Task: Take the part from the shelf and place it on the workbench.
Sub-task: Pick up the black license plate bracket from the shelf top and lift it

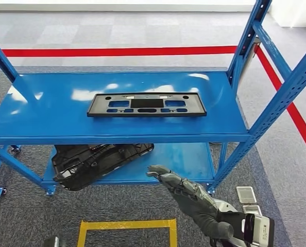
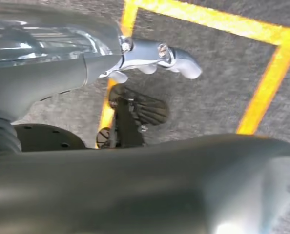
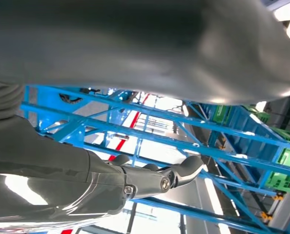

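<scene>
1. Right hand [image 1: 182, 188], grey and many-fingered on a silver arm, sits nearest the head camera, raised in front of the lower shelf. Fingers are stretched forward and apart, holding nothing; the right wrist view shows the same, with the extended fingers [image 3: 180, 173] against blue framing.
2. Left hand [image 2: 151, 58] hangs low over grey carpet near the yellow taped floor square [image 2: 272, 68]. Fingers appear extended with nothing in them, though the picture is blurred.
3. Flat black rectangular plastic panel with cut-out slots [image 1: 146, 104] lies on the upper deck of the blue steel shelf rack [image 1: 34, 116], roughly central, well apart from both hands.
4. Its long axis runs left to right, parallel to the shelf's front edge, lying flat with its face up. Neither end looks distinct, so I cannot tell a pointing direction.
5. A bulkier black ribbed moulded part [image 1: 97, 164] rests on the lower deck, overhanging its front left.
6. Judged step: the reach, grasp not yet made.
7. Which part is meant is uncertain. Taking the panel likely calls for raising the right hand to the upper deck and gripping a long edge; both hands may suit its length.
</scene>
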### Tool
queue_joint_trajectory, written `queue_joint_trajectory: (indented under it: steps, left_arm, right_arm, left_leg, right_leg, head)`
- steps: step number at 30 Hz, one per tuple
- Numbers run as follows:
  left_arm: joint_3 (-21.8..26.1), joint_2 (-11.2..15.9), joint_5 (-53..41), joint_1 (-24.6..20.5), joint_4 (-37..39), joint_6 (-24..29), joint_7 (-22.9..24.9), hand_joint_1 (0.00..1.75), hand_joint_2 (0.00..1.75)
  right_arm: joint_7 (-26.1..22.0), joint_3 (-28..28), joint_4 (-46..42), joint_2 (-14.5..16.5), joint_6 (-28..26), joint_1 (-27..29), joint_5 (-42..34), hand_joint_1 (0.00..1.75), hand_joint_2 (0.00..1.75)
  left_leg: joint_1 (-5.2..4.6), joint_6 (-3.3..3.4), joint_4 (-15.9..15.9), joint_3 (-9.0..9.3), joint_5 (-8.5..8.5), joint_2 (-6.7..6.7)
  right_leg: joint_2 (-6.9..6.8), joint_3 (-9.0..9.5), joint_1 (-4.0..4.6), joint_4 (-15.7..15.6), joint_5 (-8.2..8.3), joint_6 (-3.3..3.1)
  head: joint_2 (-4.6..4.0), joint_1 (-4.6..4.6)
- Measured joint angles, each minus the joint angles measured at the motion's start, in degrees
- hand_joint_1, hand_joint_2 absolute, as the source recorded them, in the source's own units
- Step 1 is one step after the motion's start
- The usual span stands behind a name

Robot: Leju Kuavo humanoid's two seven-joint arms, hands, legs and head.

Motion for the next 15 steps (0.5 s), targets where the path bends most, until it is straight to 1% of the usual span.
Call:
queue_joint_trajectory:
  steps: [1, 2, 4, 5, 6, 7, 8, 9, 10, 11, 12, 13, 14, 15]
  left_arm:
    - [0.0, 0.0, 0.1, 0.0, 0.0, 0.0, -0.1, 0.0, 0.0]
    - [0.0, 0.0, 0.3, 0.1, 0.0, 0.0, -0.2, 0.0, 0.0]
    - [0.0, 0.0, 0.8, 0.2, 0.0, 0.0, -0.6, 0.0, 0.0]
    - [0.0, 0.0, 1.0, 0.3, 0.0, 0.0, -0.7, 0.0, 0.0]
    - [0.1, 0.0, 1.2, 0.4, 0.0, 0.0, -0.9, 0.0, 0.0]
    - [0.1, 0.1, 1.3, 0.5, 0.0, -0.1, -1.0, 0.0, 0.0]
    - [0.1, 0.1, 1.4, 0.5, 0.0, -0.1, -1.2, 0.0, 0.0]
    - [0.2, 0.1, 1.6, 0.7, 0.0, -0.1, -1.3, 0.0, 0.0]
    - [0.2, 0.1, 1.7, 0.9, 0.0, -0.2, -1.4, 0.0, 0.0]
    - [0.3, 0.1, 1.9, 1.1, 0.0, -0.1, -1.5, 0.0, 0.0]
    - [0.4, 0.1, 2.0, 1.4, 0.0, -0.1, -1.5, 0.0, 0.0]
    - [0.5, 0.1, 2.1, 1.6, 0.0, 0.0, -1.5, 0.0, 0.0]
    - [0.6, 0.1, 2.2, 1.8, 0.0, 0.0, -1.5, 0.0, 0.0]
    - [0.7, 0.2, 2.2, 1.9, 0.0, 0.0, -1.5, 0.0, 0.0]
  right_arm:
    - [0.0, 0.1, 0.0, -0.1, 0.0, -0.2, -0.1, 0.0, 0.0]
    - [0.1, 0.1, 0.1, -0.2, 0.0, -0.3, -0.1, 0.0, 0.0]
    - [0.3, 0.2, 0.1, -0.3, 0.0, -0.8, -0.3, 0.0, 0.0]
    - [0.4, 0.2, 0.2, -0.3, 0.0, -1.1, -0.4, 0.0, 0.0]
    - [0.5, 0.2, 0.2, -0.3, -0.1, -1.5, -0.5, 0.0, 0.0]
    - [0.7, 0.2, 0.3, -0.3, -0.3, -1.8, -0.6, 0.0, 0.0]
    - [0.8, 0.2, 0.3, -0.3, -0.4, -2.0, -0.7, 0.0, 0.0]
    - [0.9, 0.2, 0.4, -0.3, -0.6, -2.1, -0.7, 0.0, 0.0]
    - [1.0, 0.2, 0.5, -0.3, -0.9, -2.1, -0.7, 0.0, 0.0]
    - [1.1, 0.2, 0.6, -0.3, -1.0, -2.1, -0.7, 0.0, 0.0]
    - [1.1, 0.2, 0.7, -0.3, -1.1, -2.0, -0.7, 0.0, 0.0]
    - [1.2, 0.2, 0.8, -0.3, -1.2, -1.9, -0.7, 0.0, 0.0]
    - [1.2, 0.2, 0.9, -0.3, -1.2, -1.9, -0.7, 0.0, 0.0]
    - [1.3, 0.2, 0.9, -0.3, -1.3, -1.8, -0.6, 0.0, 0.0]
  left_leg:
    - [-0.07, -0.28, 0.1, 0.37, -0.39, -0.07]
    - [-0.15, -0.52, 0.2, 0.52, -0.66, -0.12]
    - [-0.25, -0.82, 0.1, 0.5, -0.88, -0.16]
    - [-0.24, -0.95, 0.1, 0.55, -1.07, -0.15]
    - [-0.22, -1.17, 0.5, 0.51, -1.46, -0.13]
    - [-0.16, -1.48, 1.9, -0.05, -2.25, -0.1]
    - [-0.06, -1.83, 4.4, -1.29, -3.46, -0.07]
    - [0.06, -2.16, 8.0, -3.28, -4.89, -0.03]
    - [0.18, -2.39, 12.1, -5.69, -6.19, -0.02]
    - [0.23, -2.5, 15.3, -7.81, -6.8, 0.0]
    - [0.24, -2.48, 16.7, -9.13, -6.28, 0.0]
    - [0.23, -2.32, 15.9, -9.38, -4.57, 0.0]
    - [0.16, -2.01, 12.9, -8.61, -1.91, 0.0]
    - [0.01, -1.55, 9.3, -7.38, 0.67, 0.0]
  right_leg:
    - [0.07, 1.17, 0.02, -3.0, 1.42, -0.13]
    - [0.17, 1.87, 0.07, -4.9, 1.97, -0.4]
    - [0.3, 2.19, 0.19, -5.8, 1.45, -1.0]
    - [0.3, 2.24, 0.1, -5.9, 1.31, -1.29]
    - [0.24, 2.44, -0.03, -5.9, 1.14, -1.6]
    - [0.1, 2.7, -0.18, -6.0, 0.95, -1.92]
    - [-0.06, 2.98, -0.31, -6.1, 0.73, -2.21]
    - [-0.19, 3.19, -0.31, -6.1, 0.48, -2.45]
    - [-0.29, 3.39, -0.3, -6.1, 0.24, -2.57]
    - [-0.32, 3.64, -0.28, -6.1, -0.02, -2.6]
    - [-0.31, 4.01, -0.26, -6.1, -0.32, -2.59]
    - [-0.28, 4.52, -0.22, -6.1, -0.67, -2.57]
    - [-0.27, 5.15, -0.17, -6.1, -1.07, -2.52]
    - [-0.27, 5.74, -0.17, -6.1, -1.48, -2.45]
  head:
    - [0.0, 0.0]
    - [0.0, 0.0]
    - [0.0, 0.02]
    - [0.0, 0.03]
    - [0.0, 0.02]
    - [0.0, 0.0]
    - [0.0, -0.02]
    - [0.0, -0.04]
    - [0.0, -0.05]
    - [0.0, -0.05]
    - [0.0, -0.05]
    - [0.0, -0.05]
    - [0.0, -0.05]
    - [0.0, -0.04]
